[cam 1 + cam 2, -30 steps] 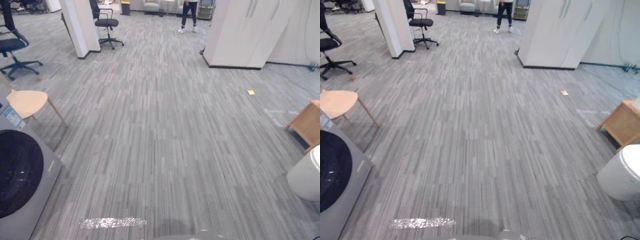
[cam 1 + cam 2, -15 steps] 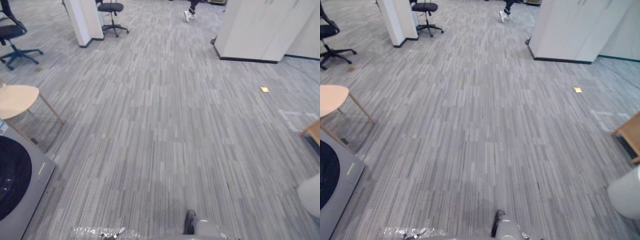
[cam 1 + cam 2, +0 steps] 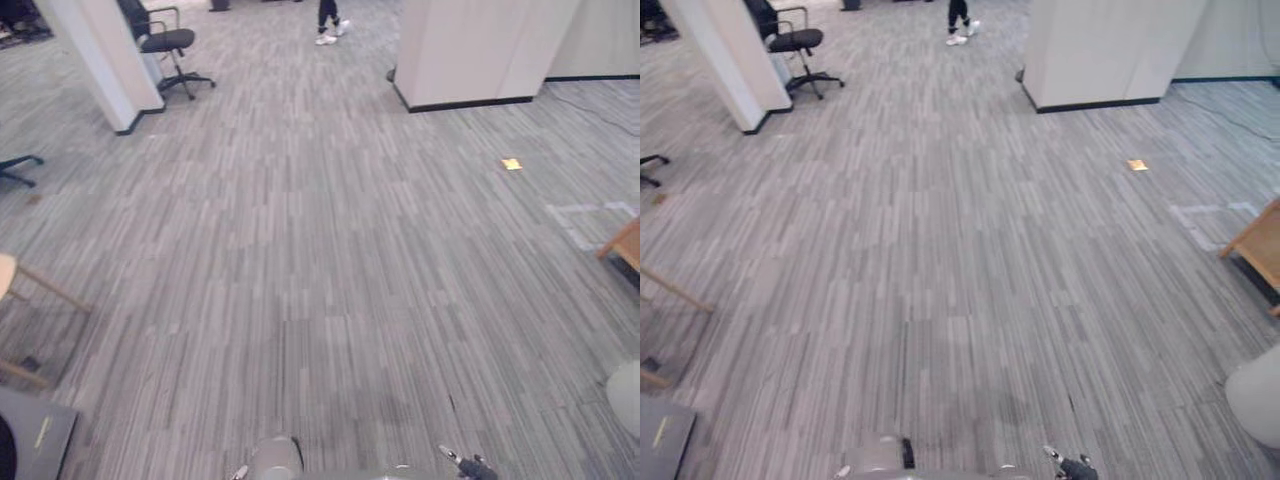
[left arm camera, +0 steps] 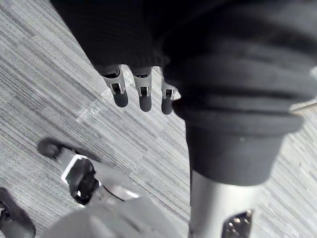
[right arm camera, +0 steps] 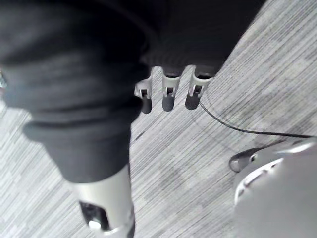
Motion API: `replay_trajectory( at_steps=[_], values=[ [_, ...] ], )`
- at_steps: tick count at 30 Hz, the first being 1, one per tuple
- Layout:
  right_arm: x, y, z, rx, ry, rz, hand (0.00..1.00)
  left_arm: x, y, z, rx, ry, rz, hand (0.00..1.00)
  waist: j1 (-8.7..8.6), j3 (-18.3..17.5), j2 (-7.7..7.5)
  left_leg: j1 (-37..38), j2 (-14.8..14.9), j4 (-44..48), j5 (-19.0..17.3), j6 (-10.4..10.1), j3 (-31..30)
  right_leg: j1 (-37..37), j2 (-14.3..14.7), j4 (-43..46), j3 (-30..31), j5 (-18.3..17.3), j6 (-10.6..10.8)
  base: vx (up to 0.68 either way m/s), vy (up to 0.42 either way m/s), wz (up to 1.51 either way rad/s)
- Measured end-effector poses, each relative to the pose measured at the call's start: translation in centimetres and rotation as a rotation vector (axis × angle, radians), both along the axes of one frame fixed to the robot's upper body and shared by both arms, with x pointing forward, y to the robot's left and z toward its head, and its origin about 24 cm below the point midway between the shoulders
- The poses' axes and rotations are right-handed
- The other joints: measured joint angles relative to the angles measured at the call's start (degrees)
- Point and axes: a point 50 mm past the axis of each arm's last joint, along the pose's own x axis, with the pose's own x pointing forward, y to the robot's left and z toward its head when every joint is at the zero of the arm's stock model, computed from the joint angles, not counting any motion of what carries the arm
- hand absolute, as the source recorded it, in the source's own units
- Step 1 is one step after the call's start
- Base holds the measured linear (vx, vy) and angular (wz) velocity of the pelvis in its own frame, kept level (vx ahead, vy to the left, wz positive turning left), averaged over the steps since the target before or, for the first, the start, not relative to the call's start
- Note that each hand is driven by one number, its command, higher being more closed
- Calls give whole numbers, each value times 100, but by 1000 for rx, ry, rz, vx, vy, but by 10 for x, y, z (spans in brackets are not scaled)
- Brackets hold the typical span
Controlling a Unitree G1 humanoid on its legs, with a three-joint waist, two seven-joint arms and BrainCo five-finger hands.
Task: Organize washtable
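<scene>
The left hand (image 4: 143,99) and right hand (image 5: 168,99) are held loose and empty over carpet (image 3: 320,250), presumably for walking.

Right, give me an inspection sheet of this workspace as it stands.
Surface: grey striped carpet floor.
Job's things: nothing seen.
Clutter: yellow scrap and a white tape outline on the floor, apart.
Hands: left hand and right hand hang with relaxed fingers, holding nothing.
Cables: thin line on the floor by the white cabinet, possibly a cable.
Surroundings: office chair beside a white pillar, person's legs far off, wooden stool legs and a grey machine corner at left, wooden furniture and a white bin at right.
</scene>
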Motion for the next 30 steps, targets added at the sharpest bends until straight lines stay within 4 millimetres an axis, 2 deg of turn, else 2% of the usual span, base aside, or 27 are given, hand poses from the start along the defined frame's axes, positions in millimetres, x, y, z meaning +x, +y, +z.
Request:
replay_trajectory(
  at_steps=[1, 2, 3, 4, 5, 6, 7, 9, 11, 12, 13, 14, 15, 16, 17, 19, 20, 21, 22, 23, 24, 25, 26, 27, 28, 29, 30],
  values=[
    [2, 3, 0, 3, -7, 14, 0, 0, -1, 0, -3, 0, 1, 0, 23, 4, 6, 6, -123, -990, 32, -7, -11, 97, -26, -83, 97, -54, 96, 318, 204, -42],
    [4, 4, 1, 2, -11, 24, 0, 0, -1, 0, -3, 1, 2, 0, 24, 4, 10, 21, -193, -1484, 62, -17, -45, 129, -49, -95, 139, -105, 173, 302, 216, -39],
    [6, 5, 1, -1, -16, 43, 0, -1, -1, 0, -3, 1, 2, 0, 45, 10, -13, 49, -320, -2107, 443, 54, -123, 207, -126, -100, 242, -208, 290, 403, 258, -41],
    [4, 8, 0, -1, -6, 70, 0, -1, 3, 1, 6, 0, 5, 0, 143, -23, -109, 221, -532, -2353, 759, 261, -39, 313, -296, -153, 391, -251, 368, 429, 249, -35],
    [3, 11, 0, 3, -1, 91, 0, 0, 5, 1, 14, -6, 4, 0, 152, -34, -122, 272, -600, -2411, 731, 291, 27, 291, -373, -198, 423, -237, 387, 507, 267, -21],
    [10, 18, 0, 11, -15, 137, 0, 5, 8, 2, 27, -24, 0, 0, 127, -12, -247, 216, -630, -2262, 657, 476, 107, 296, -388, -268, 453, -98, 352, 387, 199, -11],
    [11, 21, 0, 11, -17, 156, 0, 7, 9, 3, 28, -29, 9, 0, 171, 2, -259, 189, -603, -2043, 496, 565, 184, 342, -404, -346, 604, 58, 332, 361, 206, -13],
    [10, 21, 0, 7, -9, 164, 0, 5, 10, 2, 26, -21, 14, 0, 242, -7, -260, 222, -554, -1716, 324, 613, 237, 414, -455, -342, 890, 318, 368, 275, 203, -22],
    [7, 18, -1, 5, 3, 172, 0, 2, 11, 2, 18, -18, 26, 0, 329, -55, -241, 285, -586, -1534, 20, 635, 214, 229, -466, 148, 1192, 328, 410, 242, 191, -45],
    [3, 16, -2, 12, 20, 187, 0, -8, 9, 1, 2, -3, 48, 0, 322, -164, -228, 406, -593, -1720, -380, 591, 183, -207, -464, 1093, 1257, 94, 783, 222, 153, -46],
    [3, 17, -3, 23, 21, 187, 0, -12, 13, 1, 9, 7, 51, 0, 316, -162, -327, 469, -685, -1719, -477, 622, 249, -518, -563, 1843, 1338, -55, 1022, 216, 133, -27],
    [5, 17, -2, 25, 14, 190, 0, -19, 15, 1, 8, 33, 47, 0, 263, -118, -401, 587, -808, -1699, -575, 659, 286, -950, -646, 2853, 1498, 9, 1255, 230, 106, 5],
    [3, 13, -2, 18, 12, 185, 0, -24, 19, 1, 5, 62, 40, 0, 240, -87, -455, 825, -943, -1635, -718, 737, 251, -1350, -705, 3938, 1671, 531, 1813, 321, 107, 38],
    [-3, 7, -2, 9, 27, 173, 0, -31, 19, 0, -1, 89, 20, 0, 207, -80, -466, 1130, -1038, -1627, -879, 809, 117, -1485, -700, 4690, 1655, 999, 1846, 304, 59, 53],
    [-6, 4, -3, 2, 37, 178, 0, -33, 19, 0, -5, 93, 17, 0, 202, -78, -465, 1276, -1059, -1631, -944, 831, 43, -1574, -694, 5017, 1600, 963, 1794, 335, 20, 71],
    [-17, 2, -4, -2, 67, 180, 0, -41, 14, -1, -29, 114, 6, 0, 105, -69, -419, 1748, -1041, -1818, -1090, 819, -262, -2239, -691, 5635, 1086, 425, 1093, 362, -32, 69],
    [-18, 2, -4, -4, 66, 171, 0, -43, 12, -1, -37, 119, 14, 0, 99, -65, -393, 1832, -1008, -1900, -1105, 792, -331, -2418, -678, 5541, 969, 310, 942, 400, -100, 62],
    [-19, -1, -3, -12, 61, 164, 0, -45, 9, -2, -49, 122, 46, 0, 71, -51, -318, 2031, -894, -2024, -1144, 714, -472, -2715, -646, 5119, 786, 177, 809, 449, -148, 61],
    [-25, -2, -2, -17, 68, 152, 0, -47, 4, -2, -57, 119, 81, 0, 68, -17, -231, 2344, -732, -2181, -1175, 602, -588, -2917, -597, 4179, 702, 95, 795, 428, -152, 57],
    [-25, -3, -2, -19, 68, 152, 0, -48, 3, -2, -58, 119, 86, 0, 65, -17, -212, 2407, -692, -2210, -1198, 561, -600, -2937, -588, 3961, 690, 95, 795, 495, -181, 51],
    [-27, -4, -2, -21, 72, 150, 0, -48, 2, -3, -59, 119, 94, 0, 46, -2, -172, 2655, -564, -2359, -1239, 486, -667, -2963, -550, 2917, 661, 148, 752, 425, -170, 32],
    [-27, -4, -2, -21, 72, 154, 0, -49, 1, -3, -60, 121, 91, 0, 39, -6, -165, 2756, -505, -2431, -1270, 431, -668, -2972, -517, 2385, 661, 260, 682, 545, -245, 44],
    [-26, -3, -1, -25, 67, 172, 0, -48, 1, -2, -57, 114, 84, 0, 11, -9, -157, 2924, -405, -2491, -1380, 243, -672, -2941, -452, 1432, 685, 611, 603, 566, -288, 40],
    [-29, 1, -2, -19, 79, 198, 0, -47, 3, -2, -52, 103, 89, 0, -7, 5, -204, 3128, -368, -2503, -1504, 33, -748, -2890, -431, 894, 726, 1447, 644, 580, -302, 40],
    [-31, 0, -2, -21, 84, 202, 0, -46, 1, -2, -57, 100, 98, 0, -6, -7, -183, 3221, -330, -2485, -1519, 4, -791, -2855, -429, 983, 718, 1811, 639, 601, -293, 14],
    [-29, -8, -1, -40, 88, 216, 0, -45, -6, -3, -77, 99, 95, 0, 47, -47, -1, 3268, -135, -2458, -1406, -140, -781, -2897, -276, 1301, 608, 1592, 481, 575, -280, 1],
    [-27, -8, 0, -47, 81, 229, 0, -45, -8, -4, -85, 96, 87, 0, 20, -55, 34, 3284, -86, -2430, -1086, -257, -787, -2981, -262, 1635, 557, 1243, 402, 648, -329, -6]
  ],
)
